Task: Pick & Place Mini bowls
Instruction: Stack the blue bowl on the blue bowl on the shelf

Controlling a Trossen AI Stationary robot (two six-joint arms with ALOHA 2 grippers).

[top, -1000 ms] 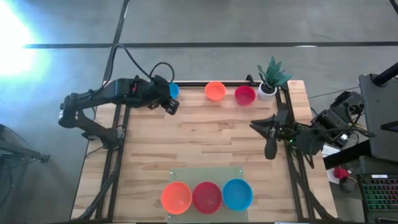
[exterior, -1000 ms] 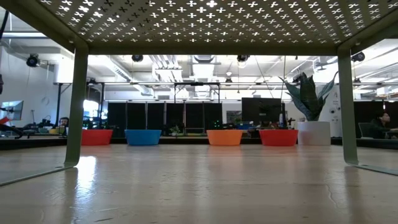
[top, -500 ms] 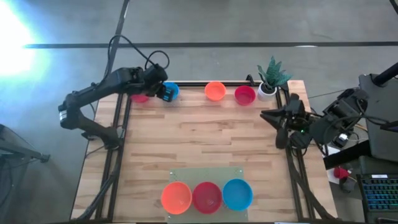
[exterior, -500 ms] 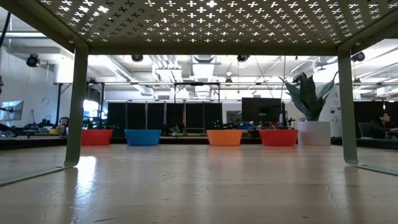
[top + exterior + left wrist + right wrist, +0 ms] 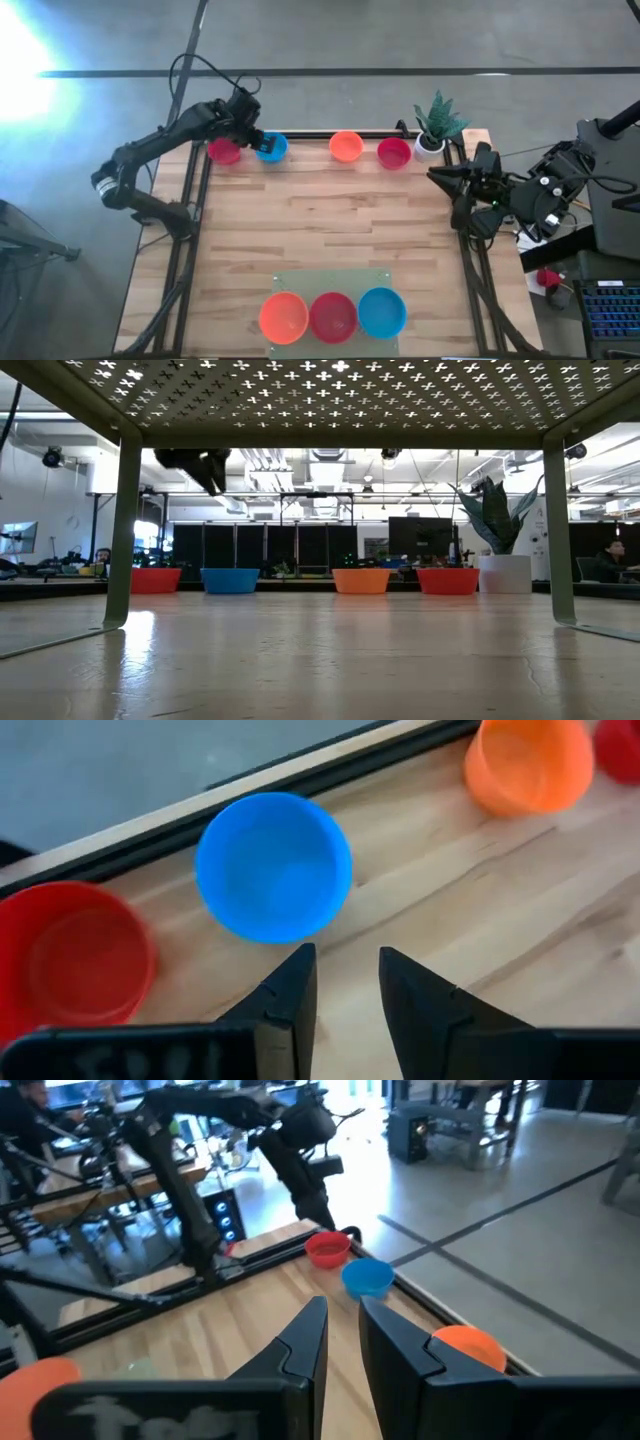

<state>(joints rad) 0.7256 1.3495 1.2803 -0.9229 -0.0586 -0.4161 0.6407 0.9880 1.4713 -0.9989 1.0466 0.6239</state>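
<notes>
Left tool (image 5: 247, 128) lowered; low view (image 5: 205, 465) shows.

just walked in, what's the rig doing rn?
Bowl sorting. The left claw hangs open and empty above the blue mini bowl at the table's far edge, in a row with two red ones and an orange one. Three more bowls sit at the near edge. The right claw waits at the right side, holding nothing.

One camera looks straight down on the whole bench (image 5: 330, 215); another sits level at its surface. Both wrist cameras look past their fingers (image 5: 290, 995), sharing the blue bowl (image 5: 272, 865).
</notes>
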